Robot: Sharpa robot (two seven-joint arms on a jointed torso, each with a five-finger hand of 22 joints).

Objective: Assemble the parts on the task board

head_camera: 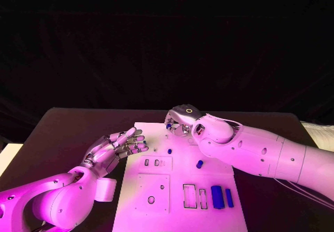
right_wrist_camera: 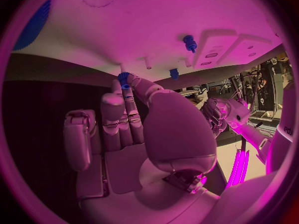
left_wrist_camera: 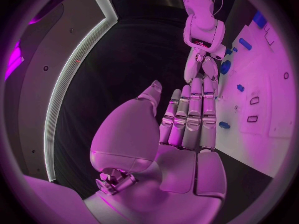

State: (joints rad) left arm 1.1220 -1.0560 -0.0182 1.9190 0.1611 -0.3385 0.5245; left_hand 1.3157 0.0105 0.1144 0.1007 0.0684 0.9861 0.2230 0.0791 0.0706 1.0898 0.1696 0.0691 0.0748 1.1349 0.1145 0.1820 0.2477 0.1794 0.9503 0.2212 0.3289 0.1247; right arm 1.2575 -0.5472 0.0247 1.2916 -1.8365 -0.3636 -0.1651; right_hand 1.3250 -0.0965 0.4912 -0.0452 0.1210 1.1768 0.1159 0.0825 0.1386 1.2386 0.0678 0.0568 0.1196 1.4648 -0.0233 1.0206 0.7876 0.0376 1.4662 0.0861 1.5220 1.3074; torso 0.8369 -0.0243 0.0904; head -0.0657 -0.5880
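Early days I reckon: right hand (head_camera: 182, 122) pinches a small blue part (right_wrist_camera: 124, 79) at the task board (head_camera: 179, 212)'s far edge, left hand (head_camera: 115, 149) spread empty by its left edge, two blue cylinders (head_camera: 216, 196) loose near-right

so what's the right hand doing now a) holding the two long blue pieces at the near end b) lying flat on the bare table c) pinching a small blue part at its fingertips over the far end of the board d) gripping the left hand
c: the right hand has a small blue part pinched at its fingertips, at the far end of the task board; the left hand holds nothing, fingers spread.
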